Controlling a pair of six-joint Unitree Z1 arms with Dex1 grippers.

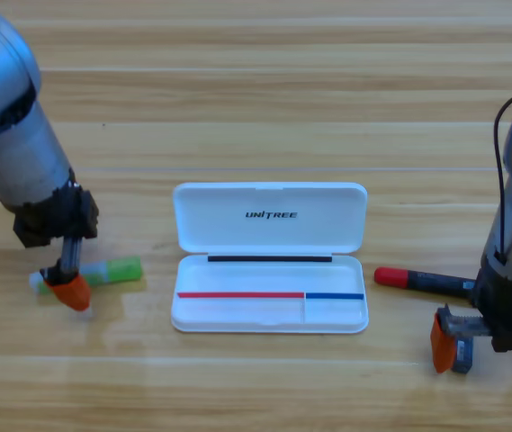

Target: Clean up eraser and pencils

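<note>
Wooden table (264, 108) carries an open white case (270, 258). Left gripper (68, 286) presses onto the green-ended pencil (103, 272), gap unclear. Right gripper (482, 346) hovers open over the eraser (461, 349) beside the red-capped pencil (422, 280).

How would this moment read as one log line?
left gripper: on white-and-green pencil | right gripper: at dark eraser | red-capped black pencil: on table | white case: open

Wooden table (264, 81): the only furniture in view, filling the whole high view from edge to edge. Surface of pale, honey-coloured boards laid side to side, their seams running horizontally across the picture. Grain fine and streaked along the boards. Finish smooth with a soft sheen; faint light patches lie on the nearer boards.
</note>
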